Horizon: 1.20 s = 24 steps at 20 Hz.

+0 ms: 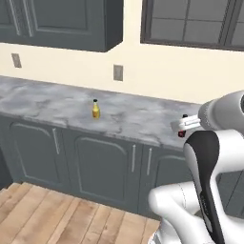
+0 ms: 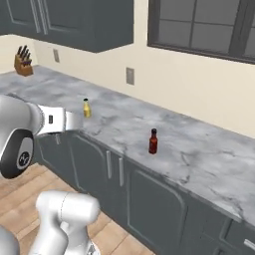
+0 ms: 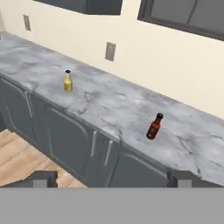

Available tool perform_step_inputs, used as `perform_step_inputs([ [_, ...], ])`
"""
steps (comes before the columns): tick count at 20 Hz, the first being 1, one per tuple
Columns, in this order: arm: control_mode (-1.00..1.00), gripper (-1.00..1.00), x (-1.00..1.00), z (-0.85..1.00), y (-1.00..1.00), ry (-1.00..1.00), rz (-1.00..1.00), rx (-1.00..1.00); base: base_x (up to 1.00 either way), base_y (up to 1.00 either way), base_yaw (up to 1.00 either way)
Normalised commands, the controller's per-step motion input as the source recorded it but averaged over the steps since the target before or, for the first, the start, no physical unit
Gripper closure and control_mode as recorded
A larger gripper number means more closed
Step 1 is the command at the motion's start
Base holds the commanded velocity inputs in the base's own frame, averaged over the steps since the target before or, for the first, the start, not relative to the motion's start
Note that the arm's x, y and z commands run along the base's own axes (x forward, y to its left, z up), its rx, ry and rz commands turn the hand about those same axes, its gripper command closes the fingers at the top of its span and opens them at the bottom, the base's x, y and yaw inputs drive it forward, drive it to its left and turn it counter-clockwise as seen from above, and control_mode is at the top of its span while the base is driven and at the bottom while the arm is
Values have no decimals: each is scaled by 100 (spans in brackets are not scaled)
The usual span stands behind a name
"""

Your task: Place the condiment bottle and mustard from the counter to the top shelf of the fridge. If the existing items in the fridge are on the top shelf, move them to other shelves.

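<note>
We see the white arm [image 1: 209,167] rising in front of the desk [image 1: 62,107], its upper link bent so the hand reaches forward at about desk height, short of the front edge and touching nothing. In the hand view the two dark fingers [image 3: 43,178] stand far apart at the bottom corners, released, with only floor and cabinet fronts between them. The desk is a long grey-white marbled slab with dark veins, running along a cream wall over dark grey cabinets [image 1: 102,167] with pale bar handles; a wooden plank floor [image 1: 43,217] lies below. On the wall we see a grey outlet plate [image 3: 110,51] above the desk, dark upper cabinets [image 2: 74,22] and a dark-framed window [image 2: 204,27]; a knife block [image 2: 22,62] stands far off on the desk's left end in the right base view. The mustard [image 3: 68,81] stands upright on the desk, its long axis vertical and its dark cap pointing up, set back a little from the front edge and below the outlet. The condiment bottle [image 3: 153,127] stands well apart from it, further right along the desk and nearer the front edge, also upright with its black cap up, though in the hand view it looks slightly tilted. Both bottles stand free.
</note>
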Motion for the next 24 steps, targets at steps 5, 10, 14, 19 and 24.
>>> perform_step_inputs([
  [5,100,-100,0,0,0,0,0,0,85,36,-52],
  [10,100,-100,0,0,0,0,0,0,61,-4,-54],
  [14,100,-100,0,0,0,0,0,0,12,-21,-40],
  [19,100,-100,0,0,0,0,0,0,-5,-28,-13],
  [24,100,-100,0,0,0,0,0,0,-1,-29,-18],
])
